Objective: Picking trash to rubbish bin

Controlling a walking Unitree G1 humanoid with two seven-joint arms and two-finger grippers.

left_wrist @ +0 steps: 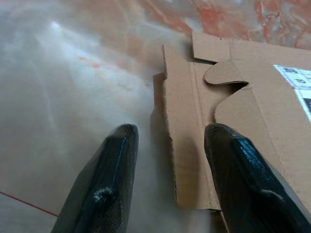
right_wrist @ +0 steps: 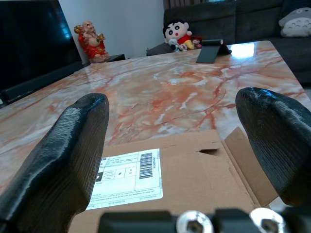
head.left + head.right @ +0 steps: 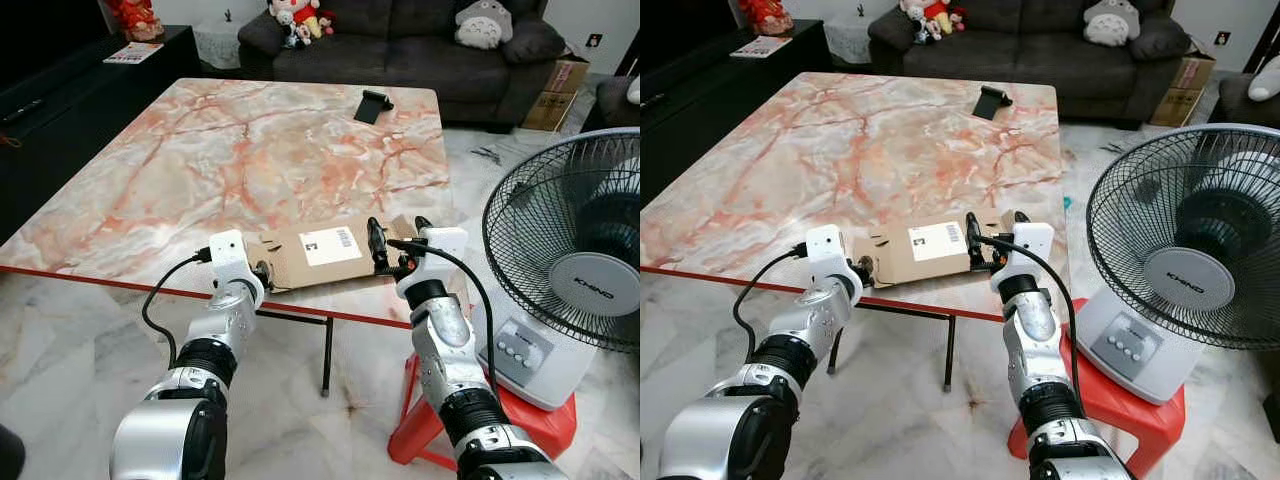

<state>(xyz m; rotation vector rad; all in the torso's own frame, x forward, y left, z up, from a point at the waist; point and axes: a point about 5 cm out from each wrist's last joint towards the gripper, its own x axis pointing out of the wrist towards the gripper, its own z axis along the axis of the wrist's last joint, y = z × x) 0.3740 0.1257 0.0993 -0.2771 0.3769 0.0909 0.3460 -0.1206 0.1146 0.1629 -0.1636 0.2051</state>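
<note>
Marble table [image 3: 200,160]: flattened cardboard [image 3: 325,250] between both open jaws (near edge).

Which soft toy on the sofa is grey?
The round grey plush with the white belly, at the sofa's right end. The dolls at the left end are red and white.

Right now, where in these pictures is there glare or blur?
Left wrist view: pale glare washes out the table, and the close black fingers look soft. Right wrist view: the fingers are blurred, the box label sharp; light reflects near the stand. Eye views: sharp, even light, a weak sheen on the marble.
</note>
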